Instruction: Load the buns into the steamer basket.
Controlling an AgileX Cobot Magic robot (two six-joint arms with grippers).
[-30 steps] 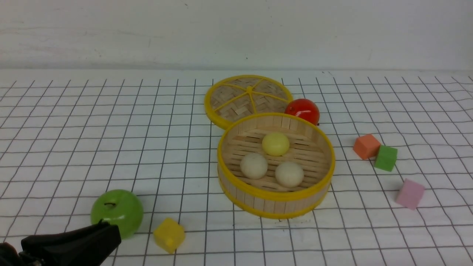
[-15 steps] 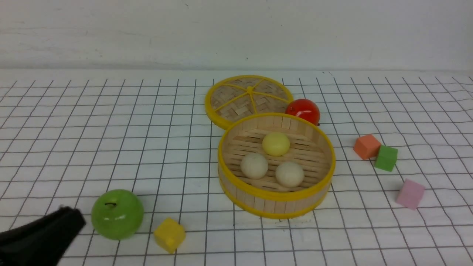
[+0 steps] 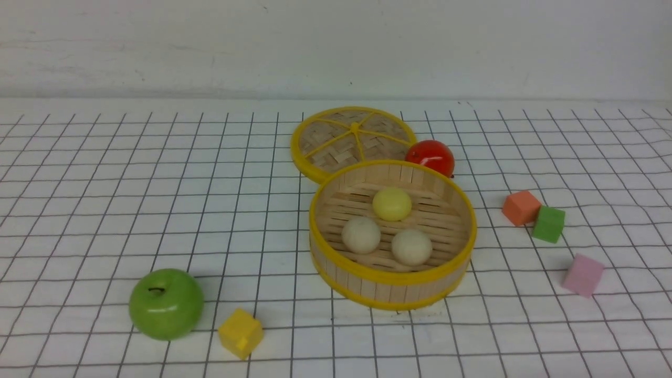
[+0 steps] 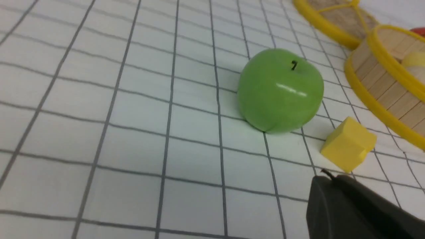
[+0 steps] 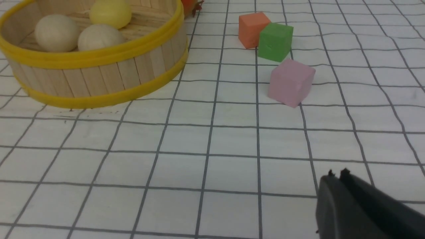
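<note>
Three buns (image 3: 391, 226) sit in one steamer basket (image 3: 391, 286). Left gripper (image 4: 327, 179) and right gripper (image 5: 336, 177) both clenched, grasping nothing.

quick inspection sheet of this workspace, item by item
surface: white sheet with black grid lines, slightly wrinkled at the right.
job's things: two cream-white round buns and one pale yellow round bun all lie inside the round bamboo steamer basket with yellow rims.
clutter: flat woven bamboo lid and glossy red apple behind the basket; glossy green apple and yellow cube front left; orange cube, green cube and pink cube at right.
grippers: left gripper and right gripper seen only in their wrist views, fingers together, holding nothing.
cables: nothing seen.
surroundings: plain white wall.
</note>
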